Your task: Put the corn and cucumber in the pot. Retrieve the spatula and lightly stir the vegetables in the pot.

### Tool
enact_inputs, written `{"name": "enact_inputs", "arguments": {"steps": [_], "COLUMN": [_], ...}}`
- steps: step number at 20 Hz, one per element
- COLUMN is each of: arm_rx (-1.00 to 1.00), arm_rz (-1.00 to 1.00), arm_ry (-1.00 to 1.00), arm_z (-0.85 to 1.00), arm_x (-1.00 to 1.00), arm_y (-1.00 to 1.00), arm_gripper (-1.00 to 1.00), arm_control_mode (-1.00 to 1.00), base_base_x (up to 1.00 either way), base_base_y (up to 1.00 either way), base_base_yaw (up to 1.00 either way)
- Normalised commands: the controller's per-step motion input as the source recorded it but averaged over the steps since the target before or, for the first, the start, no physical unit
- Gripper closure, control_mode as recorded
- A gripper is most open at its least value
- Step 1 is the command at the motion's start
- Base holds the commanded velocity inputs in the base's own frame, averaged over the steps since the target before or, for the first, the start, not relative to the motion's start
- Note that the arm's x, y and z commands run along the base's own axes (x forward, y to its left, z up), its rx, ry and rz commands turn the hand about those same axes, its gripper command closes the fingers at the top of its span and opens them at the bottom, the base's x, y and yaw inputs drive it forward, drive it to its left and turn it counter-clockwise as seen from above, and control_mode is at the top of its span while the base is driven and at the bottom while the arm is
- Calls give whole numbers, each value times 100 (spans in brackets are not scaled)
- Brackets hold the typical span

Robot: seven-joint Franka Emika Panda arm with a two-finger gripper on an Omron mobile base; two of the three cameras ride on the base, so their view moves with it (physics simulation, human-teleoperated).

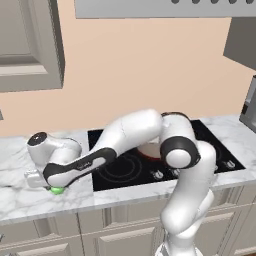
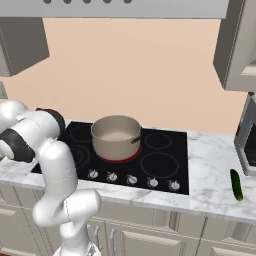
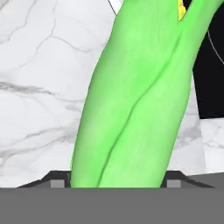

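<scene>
1. The pincer (image 1: 54, 186) is down over the corn (image 3: 135, 100), well left of the pot (image 2: 116, 135); I cannot tell whether it has clamped.
2. Best to grip the husk mid-length, then lift above the pot's rim before swinging over.
3. The cucumber (image 2: 236, 185) lies on the marble counter (image 2: 210, 190), well right of the pot on the black cooktop (image 2: 160, 165).

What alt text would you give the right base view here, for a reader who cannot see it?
A beige pot stands on a black cooktop set in a marble counter, with the white robot arm at lower left. A dark green cucumber lies on the counter at far right, apart from the pot.
</scene>
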Motion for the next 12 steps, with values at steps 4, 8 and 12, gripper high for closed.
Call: {"name": "enact_inputs", "arguments": {"steps": [4, 8, 12], "arm_rx": [0, -1, -5], "arm_rz": [27, 23, 22], "arm_ry": [0, 2, 8], "arm_z": [82, 62, 19], "arm_x": [-38, -13, 0], "arm_y": [-70, -96, -100], "arm_gripper": [100, 100, 100], "arm_control_mode": [-100, -100, -100], "base_base_x": [0, 0, 0], "base_base_y": [0, 0, 0], "base_base_yaw": [0, 0, 0]}}
